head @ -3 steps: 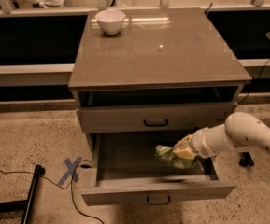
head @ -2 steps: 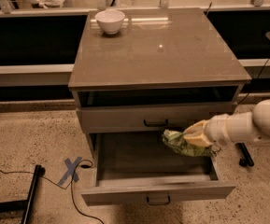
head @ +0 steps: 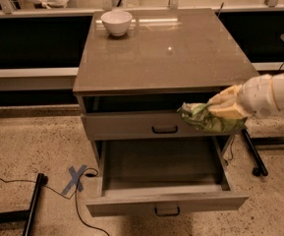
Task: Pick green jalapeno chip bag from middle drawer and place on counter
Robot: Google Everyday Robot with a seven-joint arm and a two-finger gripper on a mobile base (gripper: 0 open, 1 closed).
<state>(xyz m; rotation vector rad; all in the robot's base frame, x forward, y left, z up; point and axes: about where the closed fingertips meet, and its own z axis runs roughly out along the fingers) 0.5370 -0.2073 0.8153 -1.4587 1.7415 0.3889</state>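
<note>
My gripper (head: 219, 113) comes in from the right and is shut on the green jalapeno chip bag (head: 200, 118). It holds the bag in the air in front of the upper drawer's front panel, above the right side of the open middle drawer (head: 163, 168). The drawer's grey tray is pulled out and shows nothing inside. The counter (head: 166, 50) is the glossy grey-brown slab on top of the cabinet, just above the bag.
A white bowl (head: 116, 21) stands at the counter's back left corner. A blue tape cross (head: 74, 178) and black cables lie on the floor to the left. A black stand leg (head: 252, 154) is on the right of the cabinet.
My gripper has lifted the bag up out of the middle drawer and to the right, from tray level to the height of the upper drawer's front.
</note>
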